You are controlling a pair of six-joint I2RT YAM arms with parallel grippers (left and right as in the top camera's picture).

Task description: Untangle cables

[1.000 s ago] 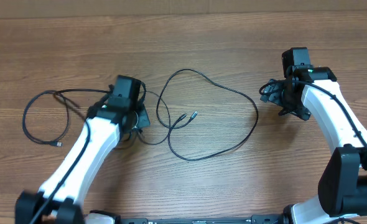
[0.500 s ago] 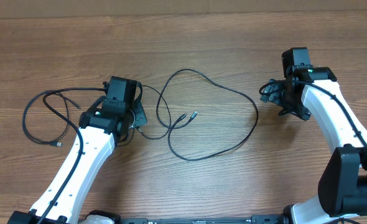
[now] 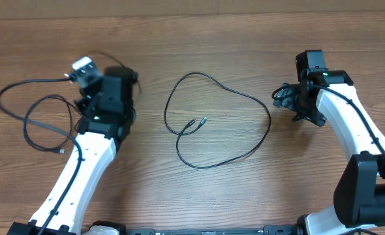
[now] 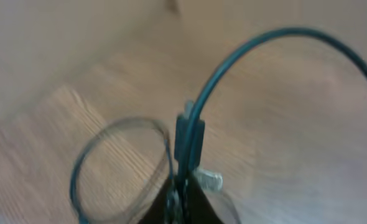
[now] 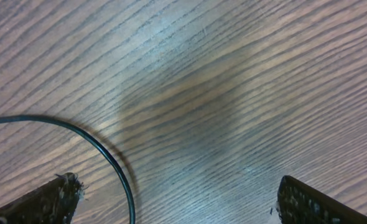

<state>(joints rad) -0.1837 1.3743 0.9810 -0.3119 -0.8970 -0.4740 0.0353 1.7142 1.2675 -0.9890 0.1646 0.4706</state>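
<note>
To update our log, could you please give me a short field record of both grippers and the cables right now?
left gripper: shut on left cable, at the table's left side
left cable: looped on the left, apart from centre cable
centre cable: one loose loop lying flat, both plug tips inside it
right gripper: open, holding nothing, right of centre cable

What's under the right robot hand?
The wrist view shows the wooden table and one thin black cable curving near one finger of the open right gripper. From overhead, the gripper covers that spot, so nothing under it shows.
</note>
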